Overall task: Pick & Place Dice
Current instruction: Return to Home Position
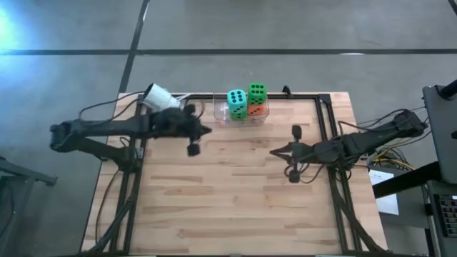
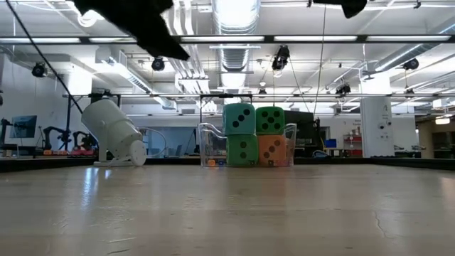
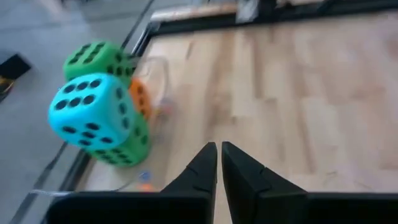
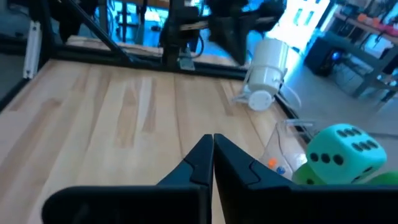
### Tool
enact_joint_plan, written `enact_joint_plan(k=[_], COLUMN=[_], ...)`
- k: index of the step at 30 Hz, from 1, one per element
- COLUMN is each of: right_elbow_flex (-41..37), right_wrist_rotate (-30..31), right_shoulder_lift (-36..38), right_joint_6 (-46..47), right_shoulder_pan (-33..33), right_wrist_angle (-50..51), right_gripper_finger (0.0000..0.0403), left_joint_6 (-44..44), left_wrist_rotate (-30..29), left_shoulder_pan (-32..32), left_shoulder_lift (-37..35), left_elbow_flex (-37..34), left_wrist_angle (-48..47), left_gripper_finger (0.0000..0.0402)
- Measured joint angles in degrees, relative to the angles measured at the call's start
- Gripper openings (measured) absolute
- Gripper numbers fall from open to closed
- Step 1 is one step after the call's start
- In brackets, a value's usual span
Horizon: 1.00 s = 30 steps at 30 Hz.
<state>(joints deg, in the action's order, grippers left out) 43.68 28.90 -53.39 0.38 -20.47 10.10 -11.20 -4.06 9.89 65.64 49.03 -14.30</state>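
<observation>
I see all four big dice stacked two-on-two inside the transparent bin, which sits at the middle of the far edge of the surface. From the low camera, the teal die sits on top of a green die. The second green die sits on the orange-red die right beside them. All four are pressed together within the bin's walls. On the bin floor next to the big cubes I can make out a couple of tiny coloured dice. One is orange and one is bluish; more than that I cannot tell.

The left gripper hangs above the far-left part of the surface, just beside the bin. Its fingers are drawn together with only a sliver between them and nothing held. The right gripper hangs over the right half of the surface, well apart from the bin. It points toward the middle, with its fingers pressed closed and empty.

A white cup lies tilted near the far-left corner, apart from the bin.
</observation>
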Motion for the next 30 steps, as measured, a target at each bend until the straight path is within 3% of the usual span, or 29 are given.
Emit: enact_joint_plan(k=[8,13,17,30], right_elbow_flex=[-2.36,-8.1,-12.73,-23.51], right_wrist_rotate=[-0.77,-5.54,-9.12,-10.0], right_shoulder_lift=[5.15,10.49,16.27,36.95], right_joint_6=[-0.03,0.31,-1.03,-2.55], right_shoulder_pan=[-0.1,-0.42,-0.42,-0.42], right_wrist_angle=[-0.29,-5.57,-10.0,-10.28], right_gripper_finger=[0.0008,0.0008,0.0008,0.0008], left_joint_6=[4.2,5.28,5.31,5.3], left_wrist_rotate=[0.0,-0.04,-0.45,-0.44], left_shoulder_pan=[-9.49,-13.49,-14.19,-14.19], left_shoulder_lift=[-18.28,-28.82,-35.56,-54.51], left_elbow_flex=[-15.51,-22.27,-26.31,-35.92], left_wrist_angle=[9.81,13.45,13.9,16.43], left_gripper_finger=[0.0028,0.0028,0.0028,0.0028])
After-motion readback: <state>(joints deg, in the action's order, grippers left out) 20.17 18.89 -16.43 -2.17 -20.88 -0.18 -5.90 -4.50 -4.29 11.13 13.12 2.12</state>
